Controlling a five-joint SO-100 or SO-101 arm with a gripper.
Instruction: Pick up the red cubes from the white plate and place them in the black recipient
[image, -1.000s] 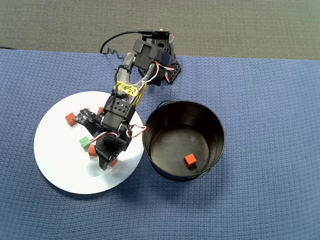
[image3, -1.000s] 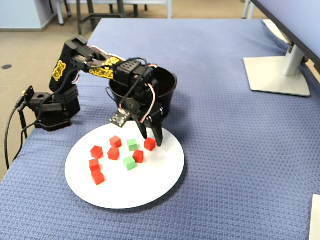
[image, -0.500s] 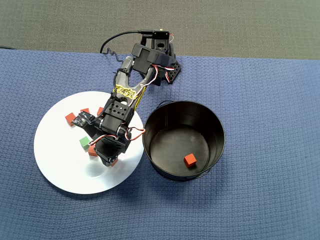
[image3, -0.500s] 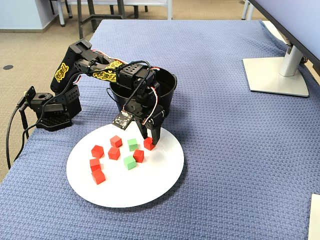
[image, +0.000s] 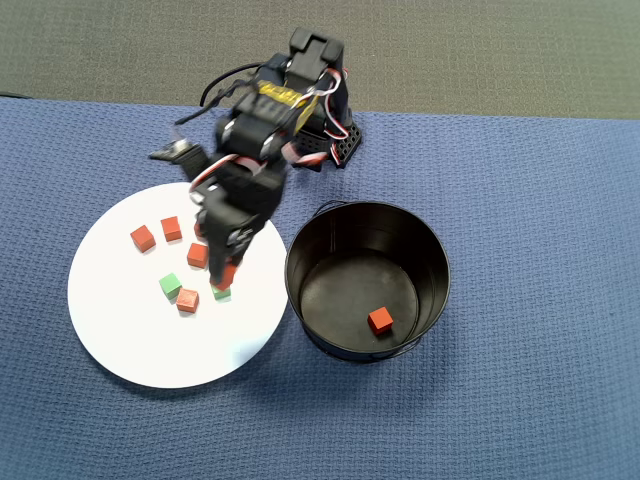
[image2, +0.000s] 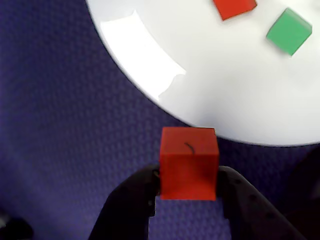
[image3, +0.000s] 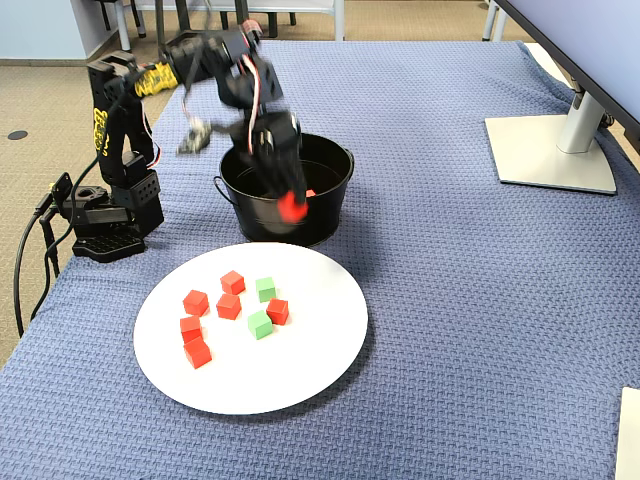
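Observation:
My gripper is shut on a red cube, which sits square between the two black fingers. In the wrist view the cube hangs over the blue cloth just off the white plate's rim. In the overhead view the gripper is above the plate's right part. In the fixed view it is raised in front of the black pot. Several red cubes lie on the plate. One red cube lies in the pot.
Two green cubes lie among the red ones. The arm's base stands behind the plate on the blue cloth. A monitor stand is at the far right of the fixed view.

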